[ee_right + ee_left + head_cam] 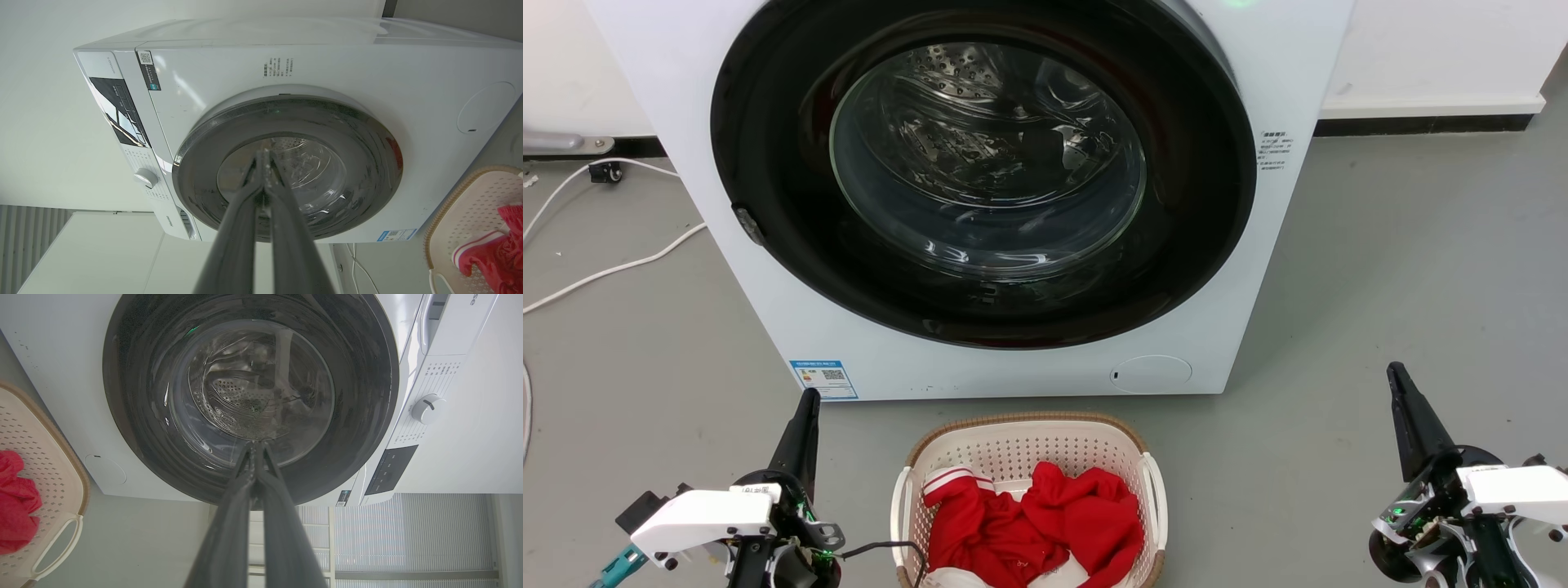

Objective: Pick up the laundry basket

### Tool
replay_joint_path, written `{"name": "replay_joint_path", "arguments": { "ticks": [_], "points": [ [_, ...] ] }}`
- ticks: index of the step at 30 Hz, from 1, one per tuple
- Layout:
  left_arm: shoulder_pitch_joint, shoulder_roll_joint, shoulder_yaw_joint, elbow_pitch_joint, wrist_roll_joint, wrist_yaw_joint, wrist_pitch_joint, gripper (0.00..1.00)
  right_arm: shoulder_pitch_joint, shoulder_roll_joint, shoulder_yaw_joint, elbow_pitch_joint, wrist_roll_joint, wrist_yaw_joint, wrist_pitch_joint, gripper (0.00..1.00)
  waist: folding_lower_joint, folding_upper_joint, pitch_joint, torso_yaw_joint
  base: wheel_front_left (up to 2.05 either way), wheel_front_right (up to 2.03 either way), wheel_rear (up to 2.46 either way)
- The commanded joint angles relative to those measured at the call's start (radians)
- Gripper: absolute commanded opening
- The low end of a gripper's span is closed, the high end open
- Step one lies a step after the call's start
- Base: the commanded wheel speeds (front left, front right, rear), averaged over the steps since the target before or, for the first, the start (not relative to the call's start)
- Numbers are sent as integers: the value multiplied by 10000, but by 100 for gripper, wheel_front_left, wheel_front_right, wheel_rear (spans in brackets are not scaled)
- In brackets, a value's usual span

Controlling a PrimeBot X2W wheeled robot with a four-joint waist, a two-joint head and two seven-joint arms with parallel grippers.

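Observation:
The laundry basket (1013, 445) is cream-white perforated plastic with a brown rim and white side handles. It sits on the floor just in front of the washing machine, at the bottom centre of the head view, with red clothes (1045, 523) inside. My left gripper (809, 400) hangs shut to the basket's left, apart from it. Well off to the basket's right, my right gripper (1395, 371) is shut too. In the left wrist view the basket (61, 486) lies at the left edge, with the left gripper (255, 446) empty. The right wrist view has the basket (474, 204) at lower right and the right gripper (264, 153) empty.
A white front-loading washing machine (1258, 245) with its round dark door (988, 171) closed stands right behind the basket. White cables (613, 269) trail over the grey floor at the left. A white wall with a dark skirting (1421, 124) runs behind.

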Motion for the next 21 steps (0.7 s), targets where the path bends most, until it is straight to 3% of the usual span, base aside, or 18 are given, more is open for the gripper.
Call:
{"name": "replay_joint_path", "arguments": {
  "ticks": [1,21],
  "points": [
    [-79,-2,18,14,10,-32,12,0,35,29,-13,12,-38,0,34,0,0,-1,0,0,0,0,0],
    [-84,-33,60,15,55,-33,58,0,28,62,-58,15,-91,0,62,0,0,-1,0,0,0,0,0]
  ]
}}
